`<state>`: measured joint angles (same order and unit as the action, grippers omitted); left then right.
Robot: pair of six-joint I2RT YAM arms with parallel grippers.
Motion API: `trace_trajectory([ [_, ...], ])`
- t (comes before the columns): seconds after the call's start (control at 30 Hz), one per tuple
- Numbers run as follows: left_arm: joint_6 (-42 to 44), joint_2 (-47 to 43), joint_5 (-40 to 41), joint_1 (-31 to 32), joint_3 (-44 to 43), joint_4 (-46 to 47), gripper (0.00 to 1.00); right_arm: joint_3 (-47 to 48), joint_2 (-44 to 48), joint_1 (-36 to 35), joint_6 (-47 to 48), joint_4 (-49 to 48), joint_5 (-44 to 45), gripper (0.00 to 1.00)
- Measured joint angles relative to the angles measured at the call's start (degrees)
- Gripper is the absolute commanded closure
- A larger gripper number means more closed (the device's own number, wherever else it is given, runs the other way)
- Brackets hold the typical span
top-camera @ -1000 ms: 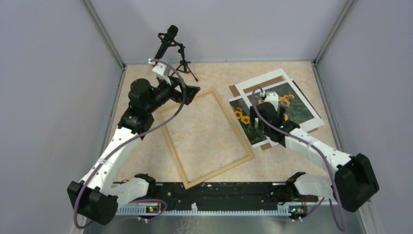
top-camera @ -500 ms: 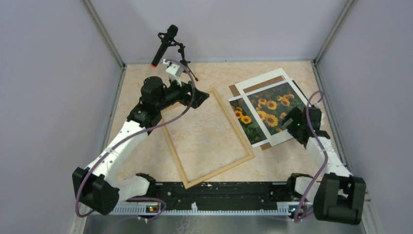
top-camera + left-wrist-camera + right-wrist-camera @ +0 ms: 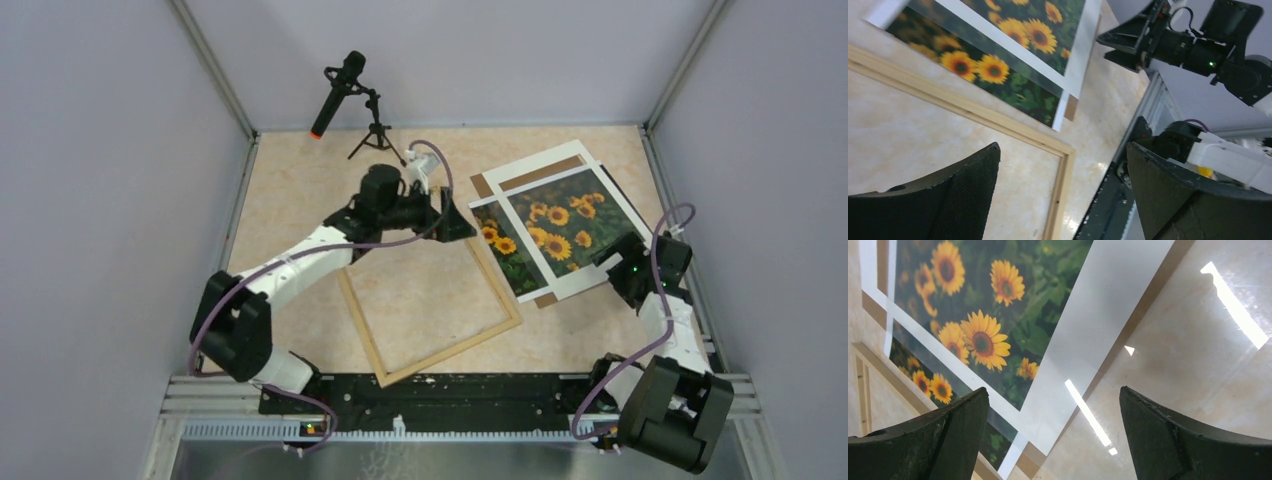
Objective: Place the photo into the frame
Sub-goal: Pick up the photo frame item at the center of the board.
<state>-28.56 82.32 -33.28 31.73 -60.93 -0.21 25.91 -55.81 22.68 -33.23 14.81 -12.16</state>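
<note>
The frame (image 3: 450, 352) of thin light wood rails lies flat in the middle of the table, and one of its corners shows in the left wrist view (image 3: 1064, 150). The sunflower photo (image 3: 505, 250) lies to its right, partly under a white mat (image 3: 575, 283) with a cutout. My left gripper (image 3: 455, 222) hangs open over the frame's far right corner, beside the photo (image 3: 998, 75), holding nothing. My right gripper (image 3: 612, 260) is open and empty above the near right edge of the mat (image 3: 1088, 340), and the photo (image 3: 978, 340) lies ahead of it.
A brown backing board (image 3: 485, 185) sticks out from under the mat and photo. A microphone on a small tripod (image 3: 340, 90) stands at the back left. Grey walls close the table on three sides. The arms' base rail (image 3: 450, 395) runs along the near edge.
My left arm has swung right from the frame's far edge to its far right corner. My right arm has pulled back off the photo toward the right. Both grippers stayed open.
</note>
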Motion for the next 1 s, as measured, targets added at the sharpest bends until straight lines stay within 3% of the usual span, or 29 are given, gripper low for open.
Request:
trace_trajectory([
  [0.4,-24.50,24.33,7.10,19.96,1.73,21.84,0.02,-1.68,-7.76,0.00,1.03,-5.16,-6.32,0.01],
  [0.7,-32.79,32.76,17.40,23.06,-1.81,27.19,0.02,-4.31,-6.99,0.11,-1.66,-10.19,-7.37,0.01],
  [1.0,-34.27,35.43,21.88,24.06,-4.55,27.17,0.02,-6.86,-10.82,0.44,-4.70,-19.80,-14.16,0.01],
])
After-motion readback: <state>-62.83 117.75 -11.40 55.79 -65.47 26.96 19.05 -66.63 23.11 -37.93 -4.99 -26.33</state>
